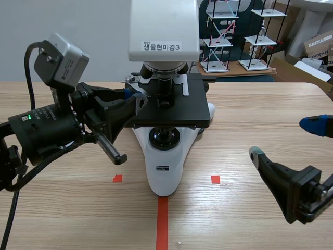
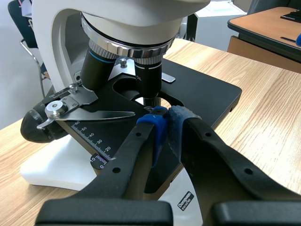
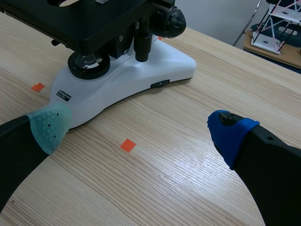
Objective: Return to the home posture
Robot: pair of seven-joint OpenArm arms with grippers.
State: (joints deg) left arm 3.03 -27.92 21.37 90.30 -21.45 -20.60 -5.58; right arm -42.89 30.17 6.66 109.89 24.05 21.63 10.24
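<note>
Left gripper (image 2: 167, 120), pads pressed together on nothing visible, sits at the stage of the microscope (image 1: 164, 166); right gripper (image 3: 139, 131) hangs wide open beside its base. Homing seems unstarted: the left arm (image 1: 47, 127) must back clear first.

A white microscope (image 1: 163, 169) with a black stage (image 1: 171, 107) stands on the wooden table (image 1: 244, 120). Beyond the table's far edge are white wire racks (image 1: 217, 41) and a cardboard box (image 1: 318, 44).
</note>
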